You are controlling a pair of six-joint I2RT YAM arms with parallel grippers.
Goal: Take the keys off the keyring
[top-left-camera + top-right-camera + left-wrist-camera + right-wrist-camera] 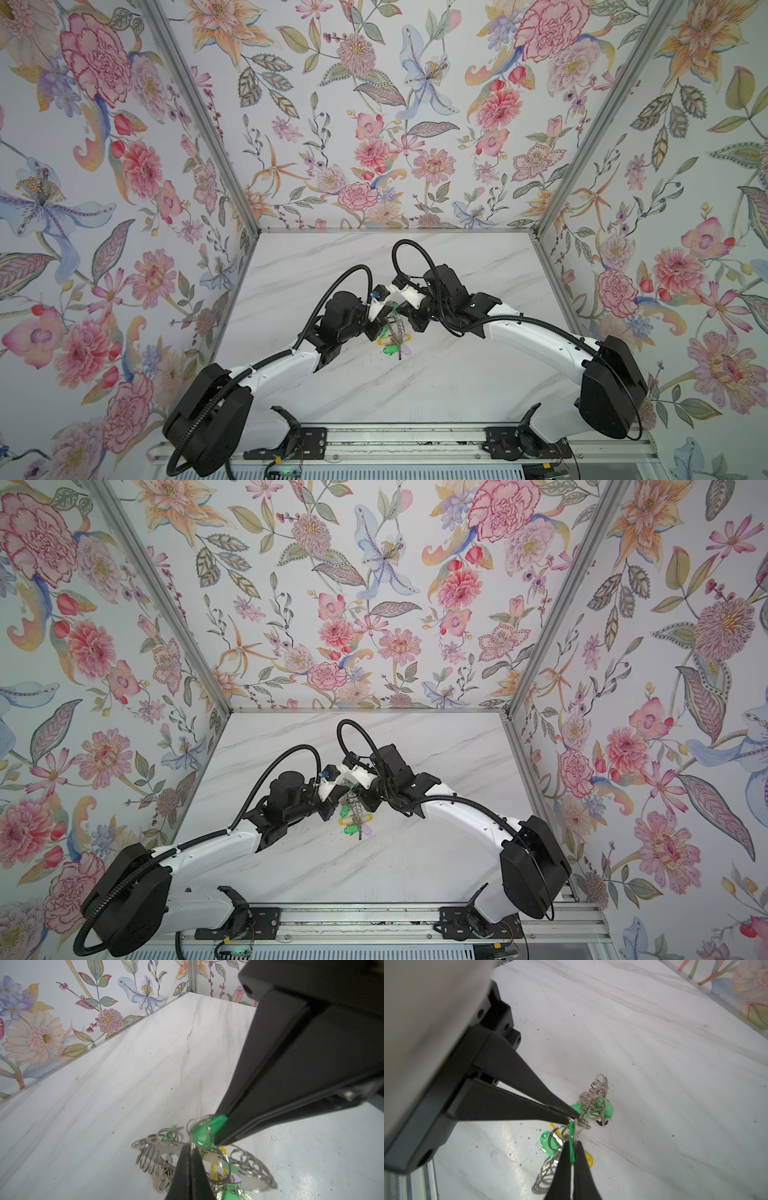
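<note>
Above the worktop [457,374], left fingers [529,1105] pinched a wire loop [187,1126] on the keyring [255,1184], right fingers [270,1084] clamped a green key tag [204,1134]

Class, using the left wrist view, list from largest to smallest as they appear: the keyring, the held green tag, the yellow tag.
1. keyring
2. held green tag
3. yellow tag, smallest as shown, but mostly hidden, so its rank is unsure.

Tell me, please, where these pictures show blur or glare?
Left wrist view: the right gripper, shut on a green plastic key tag, looms soft-edged; glare on the white marble table. Right wrist view: housing of the left gripper blurred, the thin wire loop it pinches crisp. Both top views: even light, tagged metal keys tiny.
</note>
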